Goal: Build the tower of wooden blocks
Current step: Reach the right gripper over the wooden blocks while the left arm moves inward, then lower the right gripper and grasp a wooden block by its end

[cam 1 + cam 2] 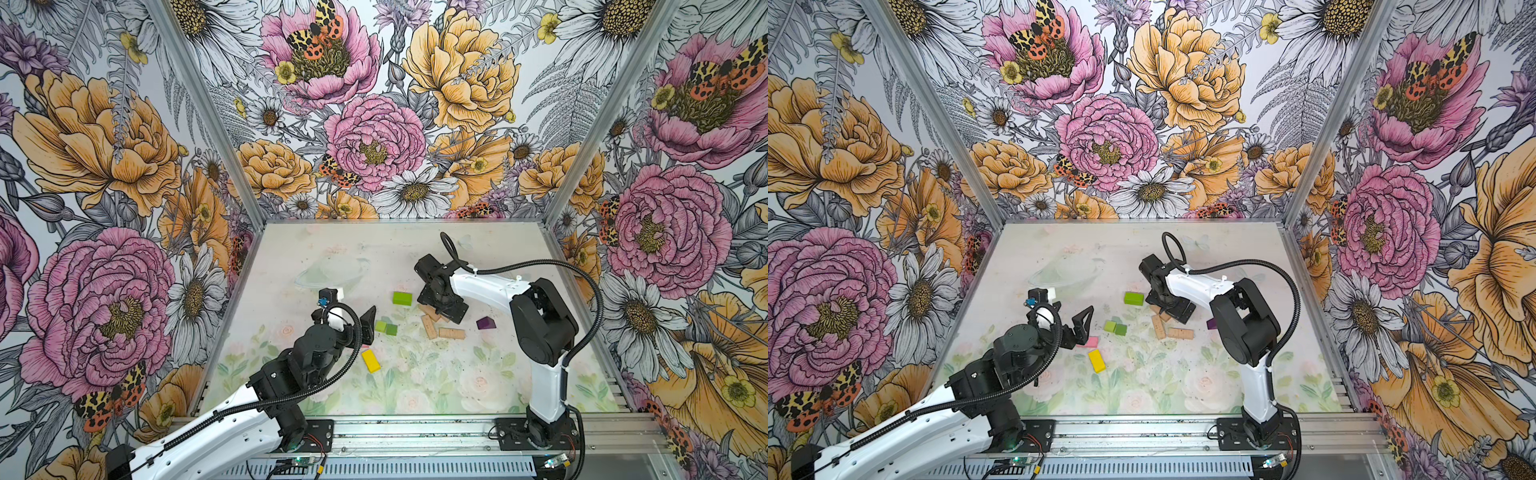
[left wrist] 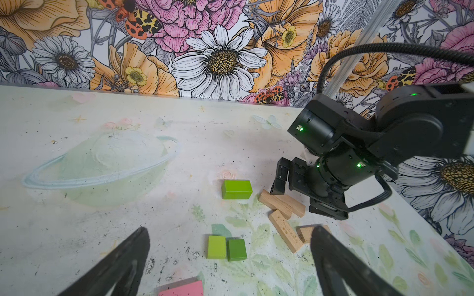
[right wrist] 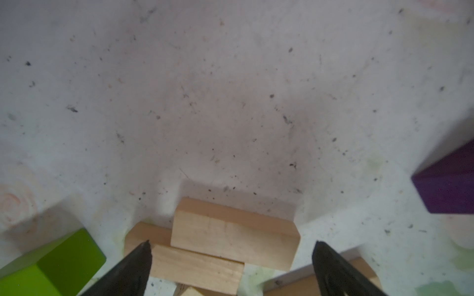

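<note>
Loose blocks for the wood block tower lie on the table (image 1: 457, 386), listed left to right with places given from the lime brick (image 1: 402, 298). Left of the brick and nearer the arm bases, the left gripper (image 2: 230, 230) hangs empty with jaws wide apart. The pink oblong (image 1: 1090, 342) lies just under it (only one end shows in the left wrist view). The yellow oblong (image 1: 370, 360) lies nearer still, its long axis running roughly front to back. Two green cubes (image 1: 391, 330) touch side by side just in front of the brick, whose own long axis runs left to right. Right of the brick lie the tan oblongs (image 1: 429, 327). The right gripper (image 3: 232, 244) stands low over them, jaws spread and clear of the farthest tan oblong (image 3: 269, 238). This oblong lies alongside another and points from finger to finger, a detail only the right wrist view shows. The purple peaked piece (image 1: 485, 322) lies farthest right.
</note>
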Available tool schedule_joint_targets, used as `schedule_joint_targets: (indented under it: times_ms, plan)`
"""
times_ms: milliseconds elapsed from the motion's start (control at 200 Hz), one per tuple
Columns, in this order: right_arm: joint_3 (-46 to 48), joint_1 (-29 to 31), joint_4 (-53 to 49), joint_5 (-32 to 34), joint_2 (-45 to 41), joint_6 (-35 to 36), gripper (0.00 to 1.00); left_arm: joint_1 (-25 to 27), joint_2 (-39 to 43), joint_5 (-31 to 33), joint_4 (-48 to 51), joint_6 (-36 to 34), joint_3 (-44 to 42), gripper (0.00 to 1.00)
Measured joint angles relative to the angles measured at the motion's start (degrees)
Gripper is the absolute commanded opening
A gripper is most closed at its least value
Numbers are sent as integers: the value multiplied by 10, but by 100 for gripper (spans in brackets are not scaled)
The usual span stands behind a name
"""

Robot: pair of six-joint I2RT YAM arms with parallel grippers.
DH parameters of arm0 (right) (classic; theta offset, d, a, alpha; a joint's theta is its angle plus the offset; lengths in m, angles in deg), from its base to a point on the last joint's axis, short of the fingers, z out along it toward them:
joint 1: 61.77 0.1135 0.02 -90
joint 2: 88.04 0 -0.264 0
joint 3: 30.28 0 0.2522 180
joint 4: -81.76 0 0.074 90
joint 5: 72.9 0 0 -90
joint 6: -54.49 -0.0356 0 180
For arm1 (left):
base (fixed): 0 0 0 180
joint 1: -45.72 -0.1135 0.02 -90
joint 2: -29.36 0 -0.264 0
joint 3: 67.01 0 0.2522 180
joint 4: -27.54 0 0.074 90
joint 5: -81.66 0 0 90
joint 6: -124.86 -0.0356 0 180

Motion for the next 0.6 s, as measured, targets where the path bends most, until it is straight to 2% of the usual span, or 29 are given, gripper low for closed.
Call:
schedule_joint_targets:
  times_ms: [480, 600]
  plan:
    - [-5, -24, 10, -24, 27, -1, 83, 0, 11, 1, 1, 0, -3, 99]
    - [-5, -26, 11, -26, 27, 0, 83, 0, 13, 3, 2, 0, -3, 99]
